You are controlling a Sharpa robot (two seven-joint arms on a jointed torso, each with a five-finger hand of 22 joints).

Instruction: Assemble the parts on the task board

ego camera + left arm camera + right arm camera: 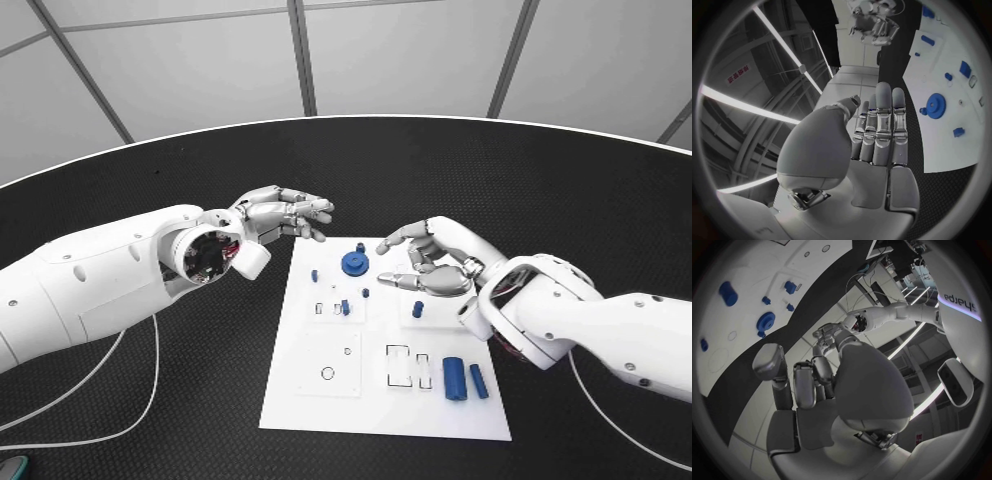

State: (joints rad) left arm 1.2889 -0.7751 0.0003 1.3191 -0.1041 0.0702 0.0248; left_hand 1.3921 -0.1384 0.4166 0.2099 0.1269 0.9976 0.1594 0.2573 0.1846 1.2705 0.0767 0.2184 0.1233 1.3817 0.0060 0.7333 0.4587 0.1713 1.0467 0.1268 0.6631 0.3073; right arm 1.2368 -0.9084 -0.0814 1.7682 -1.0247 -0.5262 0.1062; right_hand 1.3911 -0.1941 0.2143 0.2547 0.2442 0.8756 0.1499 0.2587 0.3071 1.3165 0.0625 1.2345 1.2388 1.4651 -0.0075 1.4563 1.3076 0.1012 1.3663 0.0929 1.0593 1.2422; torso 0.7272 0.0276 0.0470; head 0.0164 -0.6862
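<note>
Head view shows one task board (378,400), both hands empty: left hand (284,214) fingers straight, right hand (433,262) fingers loosely curled.

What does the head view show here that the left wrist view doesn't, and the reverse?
Head view: the whole task board, with two blue cylinders lying near its right corner and empty outlined slots beside them. Left wrist view: the left hand's palm side, fingers straight, together and holding nothing. Both: the blue gear on the board, small blue parts round it, and the right hand.
</note>
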